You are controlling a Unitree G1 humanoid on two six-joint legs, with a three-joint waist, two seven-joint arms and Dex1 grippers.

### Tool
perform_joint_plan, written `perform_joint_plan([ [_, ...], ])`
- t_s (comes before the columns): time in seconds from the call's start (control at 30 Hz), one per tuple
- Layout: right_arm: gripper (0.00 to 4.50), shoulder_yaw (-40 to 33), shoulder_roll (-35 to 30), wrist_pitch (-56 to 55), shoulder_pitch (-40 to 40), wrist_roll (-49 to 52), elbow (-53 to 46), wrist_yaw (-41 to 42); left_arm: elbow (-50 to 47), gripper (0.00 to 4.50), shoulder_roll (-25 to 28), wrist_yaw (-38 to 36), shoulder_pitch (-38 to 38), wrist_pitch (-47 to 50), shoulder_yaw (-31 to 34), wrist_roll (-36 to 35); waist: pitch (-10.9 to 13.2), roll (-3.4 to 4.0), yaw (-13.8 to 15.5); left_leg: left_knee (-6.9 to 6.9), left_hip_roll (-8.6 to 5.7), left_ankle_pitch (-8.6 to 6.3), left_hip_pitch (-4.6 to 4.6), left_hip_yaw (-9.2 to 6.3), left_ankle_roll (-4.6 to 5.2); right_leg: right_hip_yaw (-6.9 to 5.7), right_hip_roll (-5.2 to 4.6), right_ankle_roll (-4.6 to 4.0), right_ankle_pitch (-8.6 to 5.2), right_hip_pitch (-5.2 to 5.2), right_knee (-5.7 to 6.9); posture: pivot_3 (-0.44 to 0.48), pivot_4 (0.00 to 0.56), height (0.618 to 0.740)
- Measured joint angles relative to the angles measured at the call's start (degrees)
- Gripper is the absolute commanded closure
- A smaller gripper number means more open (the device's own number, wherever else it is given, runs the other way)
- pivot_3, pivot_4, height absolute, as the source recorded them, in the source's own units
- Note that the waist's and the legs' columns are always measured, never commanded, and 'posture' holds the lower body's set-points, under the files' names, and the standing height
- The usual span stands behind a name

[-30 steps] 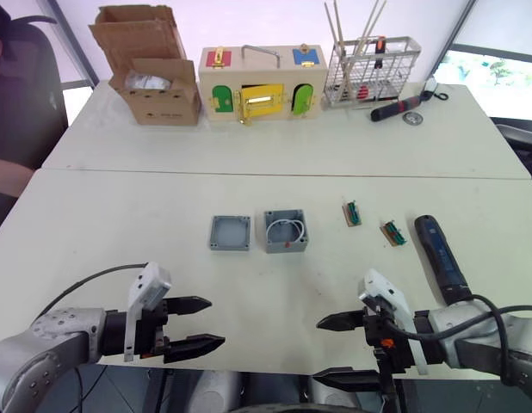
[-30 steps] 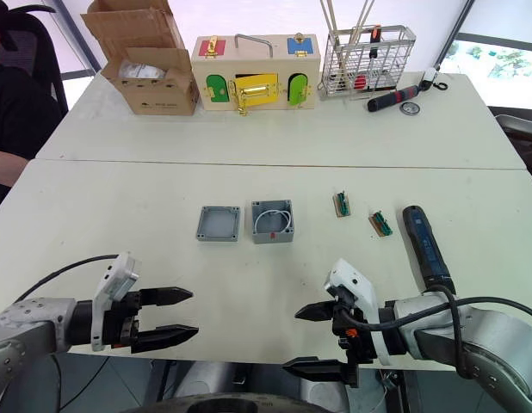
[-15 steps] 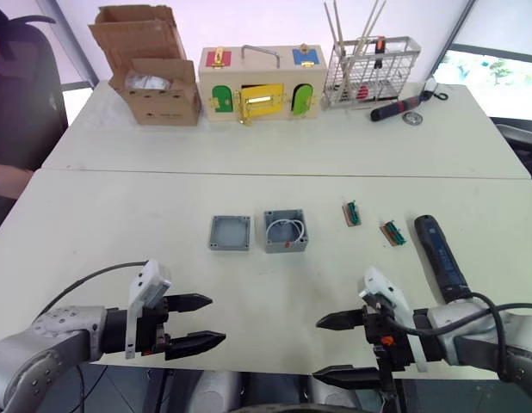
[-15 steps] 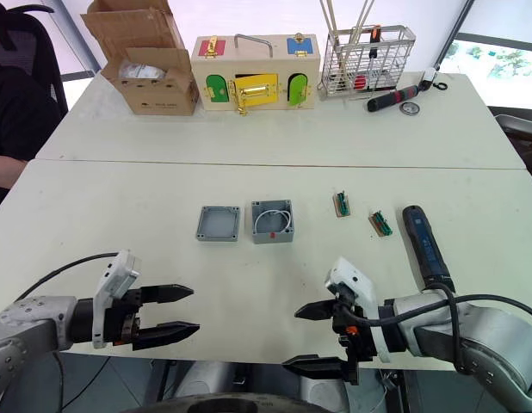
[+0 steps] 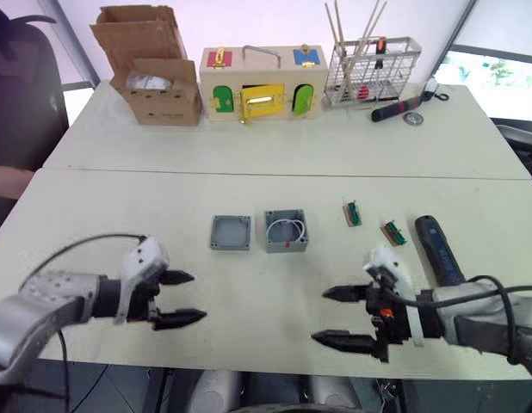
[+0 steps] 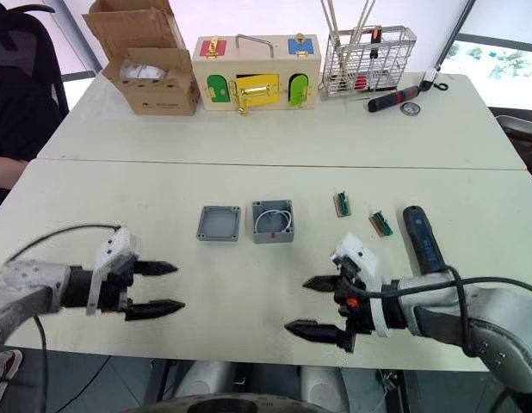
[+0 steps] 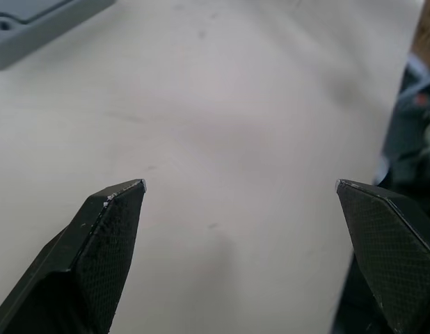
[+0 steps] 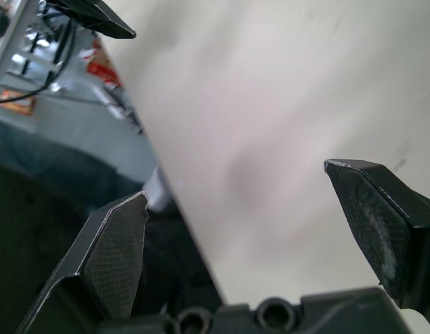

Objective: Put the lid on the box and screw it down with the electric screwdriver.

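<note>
— Both pincers are wide open and empty, yes? What can go wrong from here?

— Yes. Left pincer hangs over the bare worktop, on the near side of the box and to its left, with the fingers far apart and nothing between them. Right pincer is the same, near side of the box and to its right, over the worktop edge.

— And the task things?

— The box stands open-side up in the middle, a white wire curled inside. The lid lies just beside the box on its left, not touching it, inside face up. The electric screwdriver lies well to the right of the box, close to the right arm.

— So the risks?

— I think three. The lid is shallow and lies flat, so the fingers may slide it against the box instead of lifting it. It must be turned over, and it could slip during that. Also the wire may stick up and stop the lid from sitting flat.
</note>
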Motion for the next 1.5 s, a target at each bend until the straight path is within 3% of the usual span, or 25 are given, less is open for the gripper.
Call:
perform_joint_plan([
  [0.1, 0.02, -1.56, 1.45, -0.71, -7.96, 2.04, 2.53, -1.82, 6.51, 0.00, 3.05, -4.68, -19.79, 0.93, -5.32, 3.04, 0.09, -0.14, -0.03, 0.09, -0.04, 0.02, -0.10, -0.05, -0.04, -0.09, 0.03, -0.01, 0.03, -0.06, 0.07, 0.000, 0.150, 0.740],
  [0.2, 0.02, -1.53, 1.79, -0.93, -12.44, 2.23, 3.87, -3.20, 12.05, 0.00, 1.13, -8.72, -34.86, 0.50, -11.23, 6.85, 0.10, -0.15, -0.12, 0.11, -0.08, 0.15, -0.18, -0.02, -0.24, -0.12, 0.04, 0.02, 0.04, -0.17, 0.07, 0.000, 0.150, 0.740],
  [0.33, 0.02, 0.12, 1.92, -0.97, -14.47, 0.70, 3.89, -5.07, 18.85, 0.00, -5.85, -16.36, -48.40, -3.60, -21.26, 12.82, 0.12, -0.20, -0.29, 0.12, -0.09, 0.19, -0.30, 0.05, -0.31, -0.15, 0.04, 0.03, 0.04, -0.30, 0.11, 0.000, 0.150, 0.740],
  [0.47, 0.02, 1.26, 3.35, -1.05, -13.49, -0.46, 2.77, -7.49, 22.66, 0.00, -12.66, -22.24, -54.33, -7.04, -28.26, 16.72, 0.15, -0.25, -0.45, 0.20, -0.08, 0.20, -0.33, 0.10, -0.30, -0.14, 0.04, 0.04, 0.04, -0.33, 0.14, 0.000, 0.150, 0.740],
  [0.67, 0.02, 1.61, 5.34, -1.18, -10.47, -2.51, 0.30, -11.78, 29.96, 0.00, -21.07, -25.99, -56.31, -14.18, -35.82, 24.34, 0.16, -0.27, -0.44, 0.28, -0.06, 0.21, -0.29, 0.07, -0.28, -0.11, 0.18, 0.05, 0.04, -0.32, 0.28, 0.000, 0.150, 0.740],
  [1.07, 0.02, 2.29, 9.57, -1.85, -4.89, -5.76, -3.79, -18.35, 43.08, 0.00, -33.57, -24.56, -59.02, -18.63, -40.00, 34.54, 0.19, -0.32, -0.24, 0.38, -0.06, 0.20, -0.30, 0.06, -0.26, -0.10, 0.25, 0.08, 0.04, -0.35, 0.47, 0.000, 0.150, 0.740],
  [1.13, 0.00, 2.29, 9.62, -1.77, -4.89, -5.73, -3.89, -18.94, 44.08, 0.77, -34.62, -24.52, -59.04, -19.13, -40.03, 35.49, 0.20, -0.32, -0.29, 0.37, -0.06, 0.21, -0.30, 0.05, -0.27, -0.11, 0.25, 0.08, 0.04, -0.37, 0.48, 0.000, 0.150, 0.740],
  [1.5, 0.00, 1.91, 9.59, -1.65, -4.98, -4.26, -4.15, -21.48, 48.19, 0.77, -37.55, -24.20, -59.02, -21.69, -40.21, 40.67, 0.20, -0.33, -0.21, 0.40, -0.06, 0.20, -0.30, 0.05, -0.26, -0.09, 0.26, 0.09, 0.04, -0.47, 0.75, 0.000, 0.150, 0.740],
])
